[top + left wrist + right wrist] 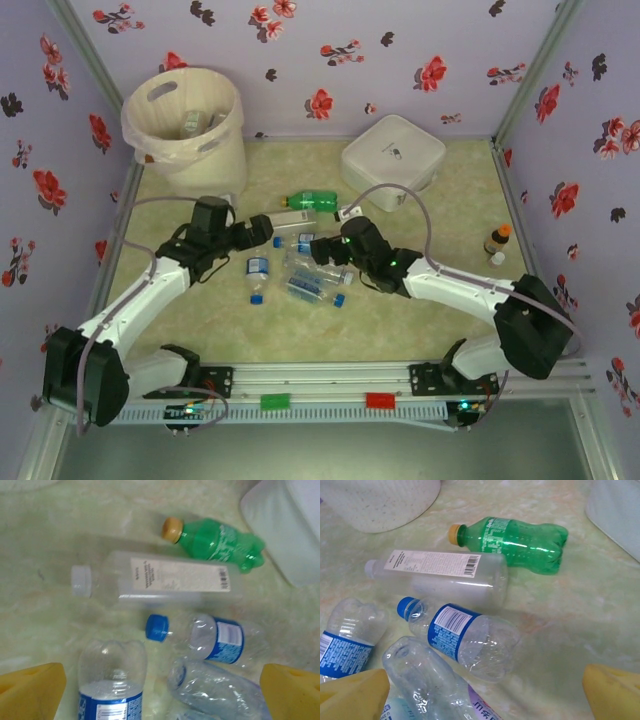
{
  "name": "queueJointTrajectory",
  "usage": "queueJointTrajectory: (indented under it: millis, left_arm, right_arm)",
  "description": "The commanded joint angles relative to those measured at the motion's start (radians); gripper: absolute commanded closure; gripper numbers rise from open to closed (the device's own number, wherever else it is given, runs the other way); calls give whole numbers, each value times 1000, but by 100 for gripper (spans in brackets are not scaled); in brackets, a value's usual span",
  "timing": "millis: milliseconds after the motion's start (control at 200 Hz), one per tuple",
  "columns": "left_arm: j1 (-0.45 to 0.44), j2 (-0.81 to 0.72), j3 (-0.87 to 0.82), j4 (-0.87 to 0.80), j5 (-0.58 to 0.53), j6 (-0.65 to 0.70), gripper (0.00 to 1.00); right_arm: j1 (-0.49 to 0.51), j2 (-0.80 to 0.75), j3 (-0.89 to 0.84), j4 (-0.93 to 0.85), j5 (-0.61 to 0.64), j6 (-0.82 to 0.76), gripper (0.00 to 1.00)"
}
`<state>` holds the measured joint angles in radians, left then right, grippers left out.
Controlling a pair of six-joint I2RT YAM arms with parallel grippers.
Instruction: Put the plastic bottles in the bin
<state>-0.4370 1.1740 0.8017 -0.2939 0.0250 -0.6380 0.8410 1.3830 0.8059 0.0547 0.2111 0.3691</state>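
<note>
Bottles litter a mottled green tabletop (cloth, perhaps); lilac floral walls.

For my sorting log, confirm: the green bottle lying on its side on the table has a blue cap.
Not quite: the cap is yellow, not blue. The green bottle does lie on its side on the table; the right wrist view shows it.

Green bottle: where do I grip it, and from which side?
Probably its labelled middle, from straight above, closing across its width. The green bottle lies flat, cap toward the bin, and the clear bottle lies close along its near side, crowding a sideways approach.
</note>
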Motion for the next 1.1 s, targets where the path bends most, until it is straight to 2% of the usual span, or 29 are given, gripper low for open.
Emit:
queueJointTrajectory:
  millis: [0, 175, 485, 725, 880, 1095]
  left_arm:
    - [-38, 42, 3, -57, -112, -21, 0]
    - [-92, 152, 45, -135, -199, -4, 0]
    - [-121, 268, 13, -79, -202, -46, 3]
    - [-143, 337, 25, -58, -201, -36, 12]
    - [-156, 366, 24, -27, -201, -49, 19]
    - [-163, 348, 3, -4, -206, -52, 43]
  right_arm:
    - [-9, -38, -17, 1, -5, 30, 0]
    - [-9, -45, -28, 9, -1, 48, 0]
    - [-8, -29, -28, 32, -26, 76, 0]
    - [-8, -35, -37, 51, -30, 79, 0]
    - [-9, -32, -29, 54, -36, 76, 0]
    - [-8, -17, -6, 6, -21, 22, 0]
